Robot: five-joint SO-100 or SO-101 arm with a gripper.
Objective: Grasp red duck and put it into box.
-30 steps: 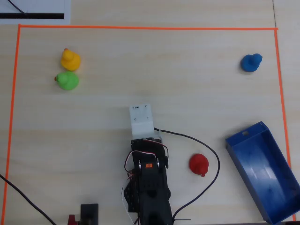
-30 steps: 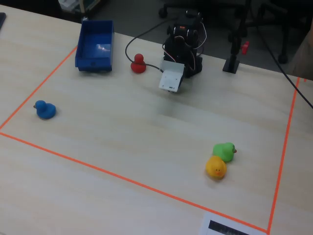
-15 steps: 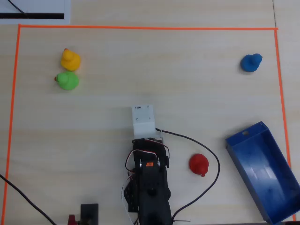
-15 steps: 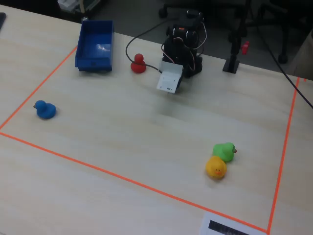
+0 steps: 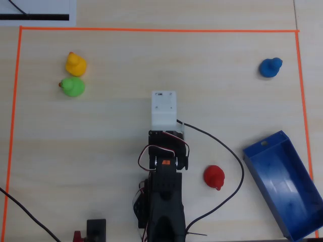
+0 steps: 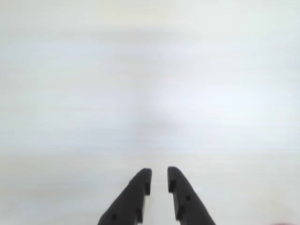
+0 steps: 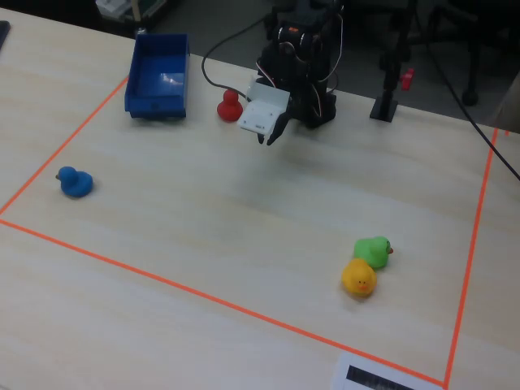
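Jaws nearly together, a narrow slit between the two dark fingertips, nothing held; wrist view shows the gripper over bare pale tabletop. In the fixed view the gripper hangs above the wood, clear of every toy. Arm's white wrist block sits near the middle of the tabletop in the overhead view, black arm body running down to the bottom edge. Red duck on the tabletop toward the bottom edge, right of the arm body, between arm and box, touching neither. Box lies at an angle in the bottom-right corner. Blue duck near the top-right corner. Yellow duck and green duck touching, near the left edge toward the top. Orange tape line frames the work area
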